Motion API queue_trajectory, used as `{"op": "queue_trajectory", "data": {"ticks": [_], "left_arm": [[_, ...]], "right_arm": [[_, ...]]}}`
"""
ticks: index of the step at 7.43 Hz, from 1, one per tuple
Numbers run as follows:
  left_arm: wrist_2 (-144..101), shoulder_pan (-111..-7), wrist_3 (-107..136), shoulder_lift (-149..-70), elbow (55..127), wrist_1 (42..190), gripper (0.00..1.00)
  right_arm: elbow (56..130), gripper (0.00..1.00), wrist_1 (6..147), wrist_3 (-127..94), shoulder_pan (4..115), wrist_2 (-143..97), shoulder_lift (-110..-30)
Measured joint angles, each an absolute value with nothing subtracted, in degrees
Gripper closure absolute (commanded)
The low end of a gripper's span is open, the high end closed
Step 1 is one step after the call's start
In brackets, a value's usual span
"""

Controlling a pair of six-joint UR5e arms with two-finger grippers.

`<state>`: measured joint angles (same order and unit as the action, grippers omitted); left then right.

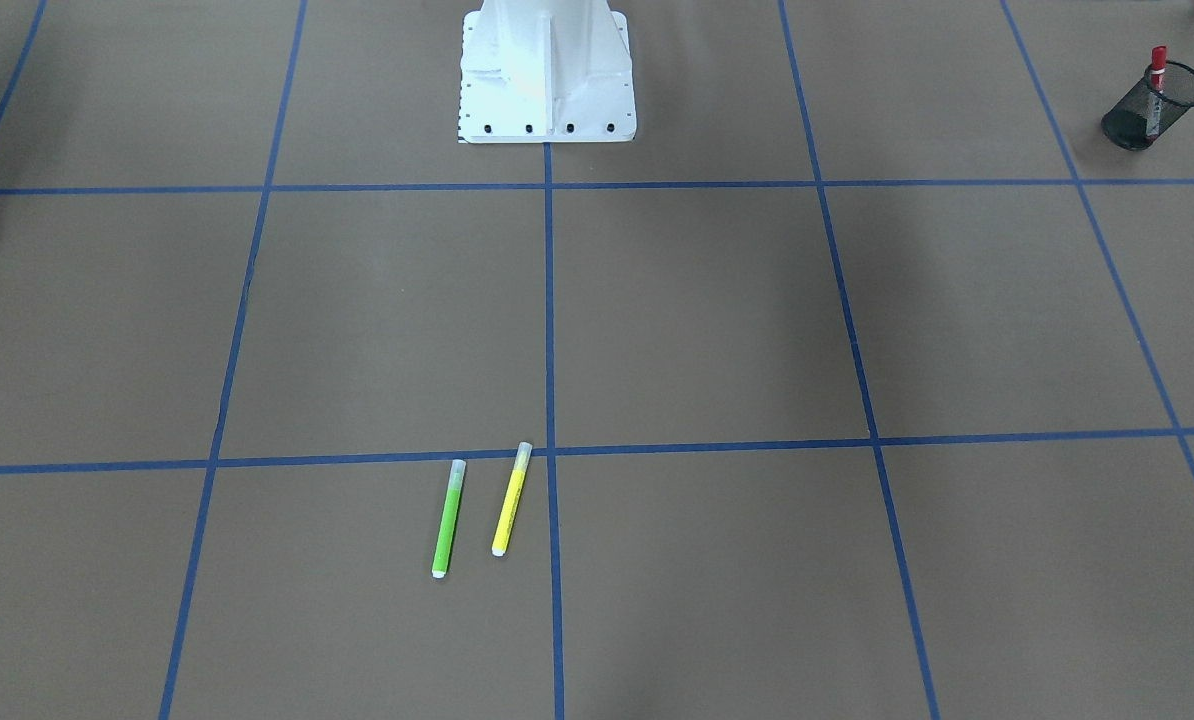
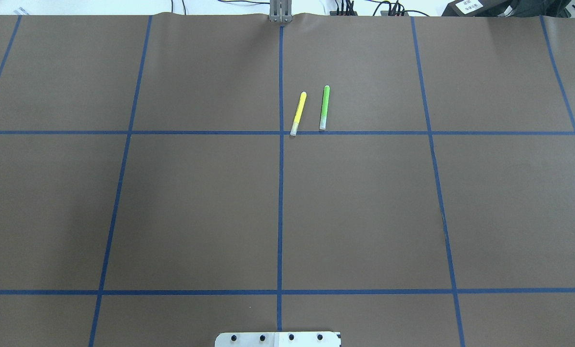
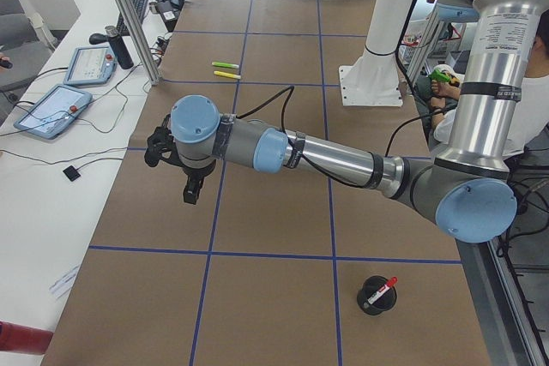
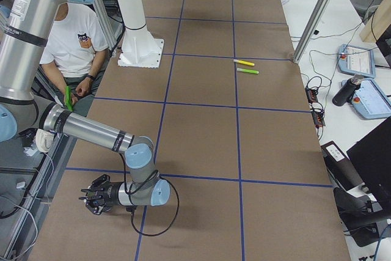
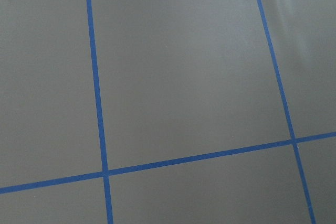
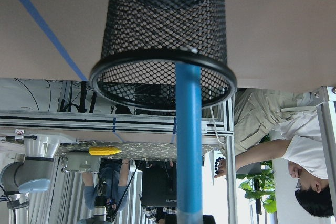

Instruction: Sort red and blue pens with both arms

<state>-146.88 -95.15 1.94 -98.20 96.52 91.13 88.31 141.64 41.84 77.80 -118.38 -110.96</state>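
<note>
**Red pen in its cup, blue pen at the rim of the other**

Only the right wrist view shows the blue pen [image 6: 189,140]; it runs straight up that picture from the bottom edge, clear of the table [image 2: 196,207], and its far end lies over the rim of a black mesh cup [image 6: 163,24]. The right gripper [image 4: 87,201] is opening.

The front and side views show the red pen [image 1: 1157,70]; it stands tilted in the other mesh cup [image 1: 1175,105] at the robot's left end, red cap up.

Neither arm shows from overhead or from the front; those views show the green marker [image 1: 448,518] and yellow marker [image 1: 510,500], side by side and nearly parallel.

The left arm [image 3: 334,156] is stretched level over the table, the left gripper [image 3: 190,190] hanging down – whether its fingers are parted I cannot tell; the right arm [image 4: 91,131] slants low, its wrist just above the paper.
</note>
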Motion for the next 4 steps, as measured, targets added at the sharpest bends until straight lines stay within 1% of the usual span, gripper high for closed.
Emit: {"op": "queue_trajectory", "data": {"ticks": [2,4], "left_arm": [[-146.87,-95.17,2.23,-97.68,96.77,90.97,0.00],[-146.79,-95.18,2.26,-96.94,96.52,90.79,0.00]], "right_arm": [[88.23,0.00,141.63,41.81,77.80,-120.04,-108.49],[88.45,0.00,141.72,41.75,78.18,-122.24,-102.43]]}}
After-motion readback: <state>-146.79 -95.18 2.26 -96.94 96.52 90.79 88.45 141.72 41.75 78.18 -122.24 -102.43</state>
